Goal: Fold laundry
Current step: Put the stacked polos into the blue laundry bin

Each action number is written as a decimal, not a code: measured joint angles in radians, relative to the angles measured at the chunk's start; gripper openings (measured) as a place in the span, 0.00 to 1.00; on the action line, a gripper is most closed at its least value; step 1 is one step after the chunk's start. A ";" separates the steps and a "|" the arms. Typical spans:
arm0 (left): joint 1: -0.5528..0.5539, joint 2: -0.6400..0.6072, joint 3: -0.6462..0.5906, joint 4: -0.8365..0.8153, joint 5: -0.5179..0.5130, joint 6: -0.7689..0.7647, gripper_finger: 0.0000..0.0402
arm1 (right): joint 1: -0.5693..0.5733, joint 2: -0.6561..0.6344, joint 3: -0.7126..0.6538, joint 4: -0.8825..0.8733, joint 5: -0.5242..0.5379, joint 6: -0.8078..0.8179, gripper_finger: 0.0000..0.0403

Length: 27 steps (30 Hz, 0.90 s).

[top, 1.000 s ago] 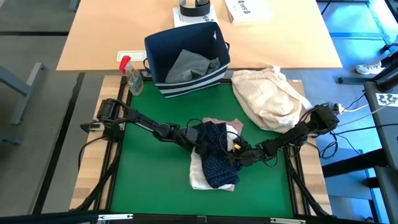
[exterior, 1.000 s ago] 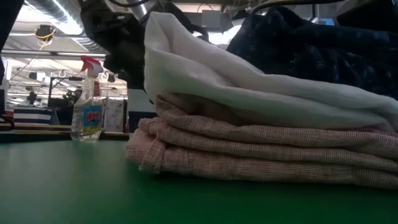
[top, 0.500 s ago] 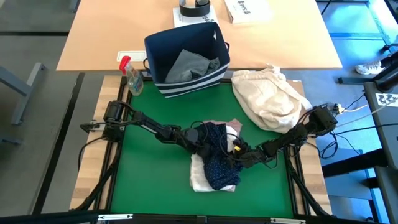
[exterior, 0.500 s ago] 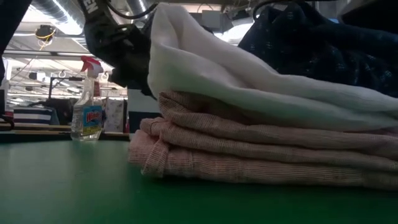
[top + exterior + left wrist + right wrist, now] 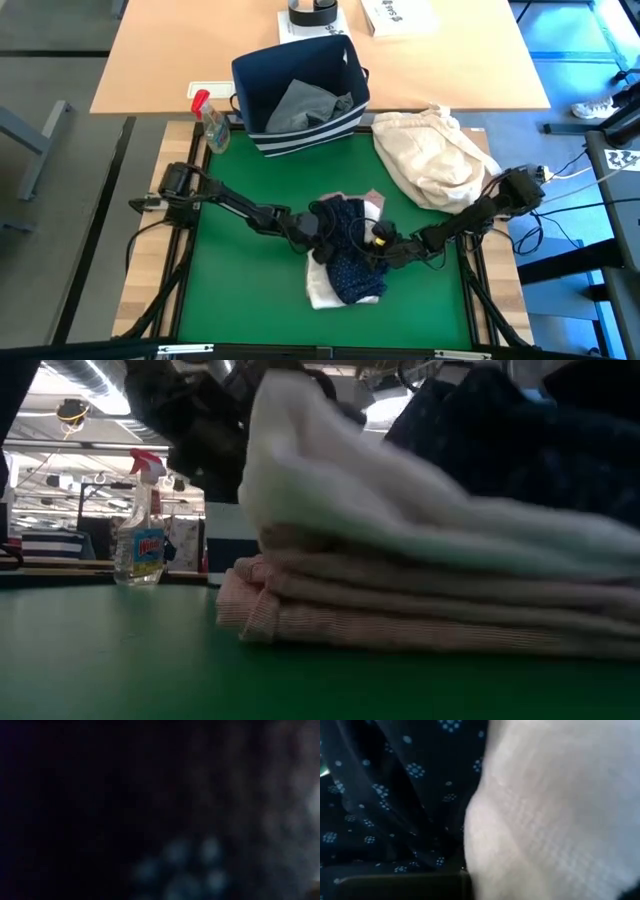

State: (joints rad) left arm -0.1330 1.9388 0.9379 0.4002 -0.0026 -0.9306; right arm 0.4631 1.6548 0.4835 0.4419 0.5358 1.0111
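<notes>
The clothes pile sits mid green mat [image 5: 240, 300], in front of the navy bin [image 5: 300, 95]. Pink top [image 5: 400, 630] at the bottom, white shirt [image 5: 400, 510] on it, navy dotted shirt [image 5: 345, 250] on top. Left gripper [image 5: 318, 232] is at the pile's left edge, pushed into the dotted shirt; can't tell if it's holding. Right gripper [image 5: 378, 242] is at the pile's right edge, against the dotted shirt; can't tell its grip either. Grey jeans [image 5: 305, 100] lie in the bin. Cream bundle [image 5: 435, 155] is right of the bin, spray bottle [image 5: 212, 122] left.
</notes>
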 joint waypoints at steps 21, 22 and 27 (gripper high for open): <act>0.192 -0.632 0.006 -0.264 -0.053 0.179 0.26 | -0.381 -0.372 0.568 -0.648 -0.106 -0.593 0.16; 0.218 -0.659 0.006 -0.262 -0.032 0.185 0.26 | -0.410 -0.364 0.610 -0.654 -0.118 -0.613 0.16; 0.381 -0.745 0.021 -0.251 0.089 0.218 0.26 | -0.565 -0.294 0.801 -0.663 -0.197 -0.674 0.16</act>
State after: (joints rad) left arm 0.2480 1.1934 0.9587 0.1496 0.0863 -0.7129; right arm -0.1018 1.3605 1.2841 -0.2213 0.3386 0.3374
